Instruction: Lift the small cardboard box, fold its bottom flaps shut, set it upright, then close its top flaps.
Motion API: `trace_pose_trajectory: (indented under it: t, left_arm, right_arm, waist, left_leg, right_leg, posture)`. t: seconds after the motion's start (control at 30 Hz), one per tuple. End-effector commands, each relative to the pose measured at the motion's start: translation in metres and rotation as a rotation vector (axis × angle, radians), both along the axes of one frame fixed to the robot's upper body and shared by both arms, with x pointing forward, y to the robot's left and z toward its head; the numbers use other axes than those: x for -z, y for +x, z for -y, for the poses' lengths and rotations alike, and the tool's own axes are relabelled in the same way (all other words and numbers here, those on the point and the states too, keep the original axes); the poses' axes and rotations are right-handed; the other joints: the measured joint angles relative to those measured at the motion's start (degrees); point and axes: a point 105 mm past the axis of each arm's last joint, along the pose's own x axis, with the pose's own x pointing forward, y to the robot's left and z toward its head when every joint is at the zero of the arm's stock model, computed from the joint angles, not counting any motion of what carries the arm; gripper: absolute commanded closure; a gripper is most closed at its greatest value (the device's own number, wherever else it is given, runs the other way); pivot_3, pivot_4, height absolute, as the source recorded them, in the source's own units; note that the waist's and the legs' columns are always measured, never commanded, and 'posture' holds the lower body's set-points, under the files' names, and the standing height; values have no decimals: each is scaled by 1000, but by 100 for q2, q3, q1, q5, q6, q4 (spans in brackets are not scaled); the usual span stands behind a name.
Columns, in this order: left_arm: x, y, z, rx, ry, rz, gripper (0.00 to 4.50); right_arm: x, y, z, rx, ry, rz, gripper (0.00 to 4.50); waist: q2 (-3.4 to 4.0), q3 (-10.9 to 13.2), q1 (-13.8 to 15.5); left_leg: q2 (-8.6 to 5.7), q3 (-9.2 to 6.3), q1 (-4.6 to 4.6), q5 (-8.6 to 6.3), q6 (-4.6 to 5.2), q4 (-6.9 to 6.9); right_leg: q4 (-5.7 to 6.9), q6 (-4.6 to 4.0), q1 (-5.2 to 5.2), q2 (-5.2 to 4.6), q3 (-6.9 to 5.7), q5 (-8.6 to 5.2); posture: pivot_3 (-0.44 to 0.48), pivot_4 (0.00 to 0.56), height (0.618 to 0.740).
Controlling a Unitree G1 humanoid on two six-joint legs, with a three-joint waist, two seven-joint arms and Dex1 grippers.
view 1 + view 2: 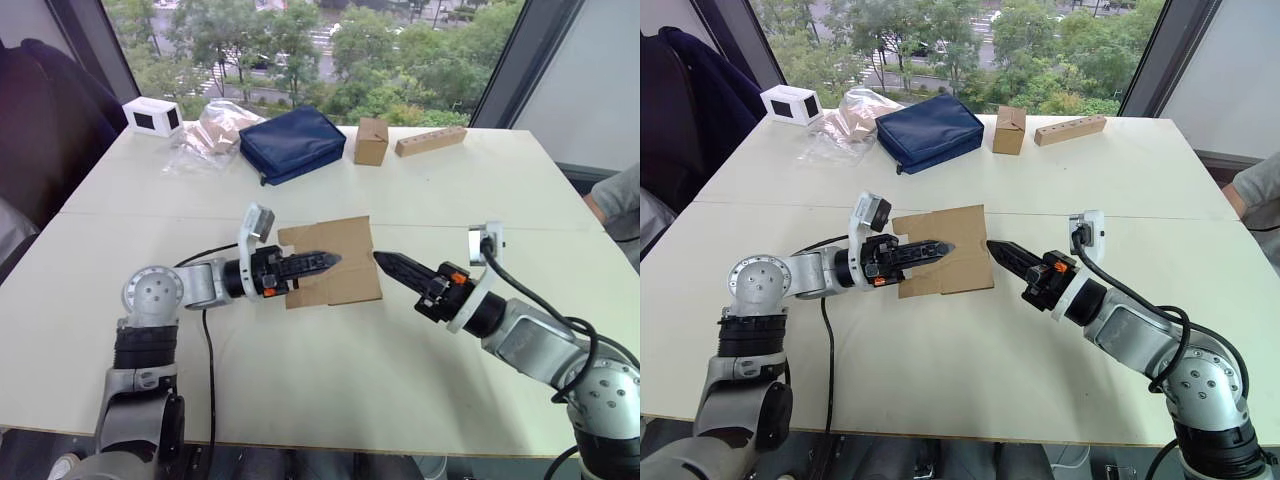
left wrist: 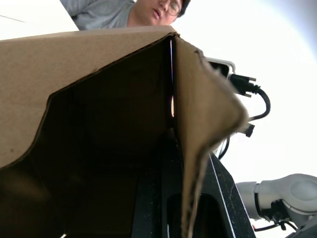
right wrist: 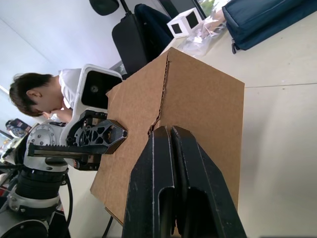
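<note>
Small cardboard box (image 1: 335,262) as centre of the left eye view: held up over the white table (image 1: 330,390), one broad brown face up, bottom flaps folded shut, top flaps still open. Lifted, not resting on the surface. Pinched from the left by the left gripper (image 1: 325,260), fingers narrow and laid across the top face, probably to steady the box for folding. Met from the right by the right gripper (image 1: 382,260), fingers pressed together into one point just beside the box's right edge, likely a prod for pushing a flap.

Along the top of the same frame, well apart from the work: white carton (image 1: 152,117), clear plastic bag (image 1: 212,132), navy pouch (image 1: 292,143), smaller brown box (image 1: 371,141), wooden block (image 1: 430,141). Beyond the table's far edge, a window onto trees; at the right edge, a person's arm (image 1: 612,200).

Right eye view: same layout, both grippers aimed tip to tip across the small cardboard box at mid-frame.

Left wrist view: looks up into the dark open inside of the box (image 2: 99,74), a cardboard wall caught between the two black fingers (image 2: 153,208) at bottom centre, so clamped on that wall. A person at the top edge.

Right wrist view: closed black fingers (image 3: 158,163) rising from the bottom, tips at or just short of the box's corner seam. Dark chair (image 3: 133,34) at the upper middle, a person at the left.
</note>
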Motion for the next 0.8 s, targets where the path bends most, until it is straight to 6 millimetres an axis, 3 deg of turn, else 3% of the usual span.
trace_pose_trajectory:
  t: [0.03, 0.23, 0.47, 0.6, 0.7, 0.8]
  left_arm:
    - [-15, -5, 6, 32, -21, 53, 4500]
    - [-17, -5, 5, 28, 18, 75, 4500]
    - [-21, 5, 8, 17, 306, 265, 4500]
    - [-23, 14, 16, 80, 566, 537, 4500]
    - [-24, 19, 15, 239, 749, 801, 4500]
    - [-22, 23, 15, 409, 863, 936, 4500]
  right_arm:
    - [-11, -8, -5, -35, 11, 52, 4450]
    - [-16, -3, 22, 55, -17, 69, 4450]
    - [-15, -5, 46, 95, -196, 96, 4450]
    - [0, -11, 51, 57, -403, 94, 4450]
    - [2, -19, 42, -18, -446, 110, 4450]
    - [2, -20, 36, -43, -454, 131, 4450]
  waist:
    - [0, 0, -2]
    - [0, 0, 2]
    - [-1, 1, 7]
    - [-3, 2, 11]
    - [-4, 3, 12]
    - [-3, 2, 13]
  left_leg:
    - [0, 0, 0, 1, -1, 0]
    - [0, 0, 0, 1, -1, 0]
    - [0, 0, 2, 1, -2, 0]
    - [-1, 2, 4, 0, -1, -2]
    - [-1, 4, 3, 0, -1, -3]
    - [-2, 7, 3, 0, 1, -3]
  right_leg:
    - [1, 0, 0, 0, 0, 0]
    - [2, 1, 0, 2, 0, 1]
    - [1, 1, 2, 20, 0, 0]
    - [-3, -5, 3, 21, 1, -3]
    - [-6, -20, 2, 24, 2, -11]
    - [-7, -23, -1, 26, 4, -13]
  posture:
    - [0, 150, 740]
    - [0, 150, 740]
    - [0, 150, 740]
    - [0, 150, 740]
    - [0, 150, 740]
    - [0, 150, 740]
